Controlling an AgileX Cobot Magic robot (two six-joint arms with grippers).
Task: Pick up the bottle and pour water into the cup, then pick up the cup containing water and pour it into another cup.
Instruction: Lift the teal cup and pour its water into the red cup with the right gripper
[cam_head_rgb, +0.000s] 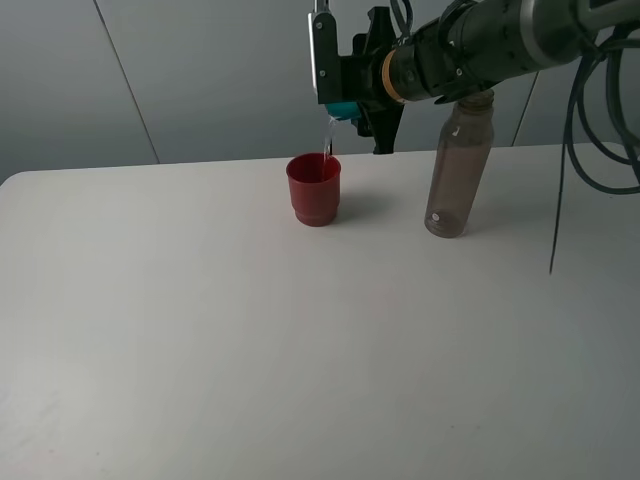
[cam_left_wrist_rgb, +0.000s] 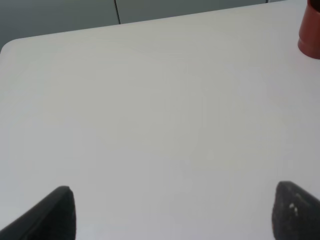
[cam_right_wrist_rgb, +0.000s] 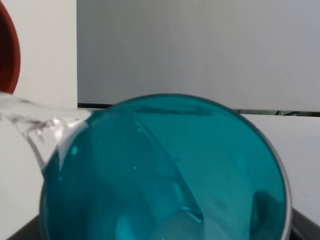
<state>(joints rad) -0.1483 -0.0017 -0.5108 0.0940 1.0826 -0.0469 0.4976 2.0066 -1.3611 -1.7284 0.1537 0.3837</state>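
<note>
Presently catalogued, left to right:
Table (cam_head_rgb: 200, 330): white, matte, rounded corner at far left; grey panelled wall behind.
Left gripper (cam_left_wrist_rgb: 172, 212): jaws spread wide, nothing between them, over bare tabletop.
Red cup (cam_head_rgb: 314, 189): upright on the table, catching a thin stream of water.
Teal cup (cam_head_rgb: 343, 110): tipped above the red cup, clamped in the right gripper (cam_head_rgb: 350, 85).
Bottle (cam_head_rgb: 459, 170): upright, right of the red cup.

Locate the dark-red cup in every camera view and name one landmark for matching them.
Exterior high: the dark-red cup stands on the table, upper middle, under the tilted teal cup.
Left wrist: only an edge of it shows, top right corner.
Right wrist: a red sliver of rim, upper left edge.
Shared landmark: the white table, in all three.
</note>
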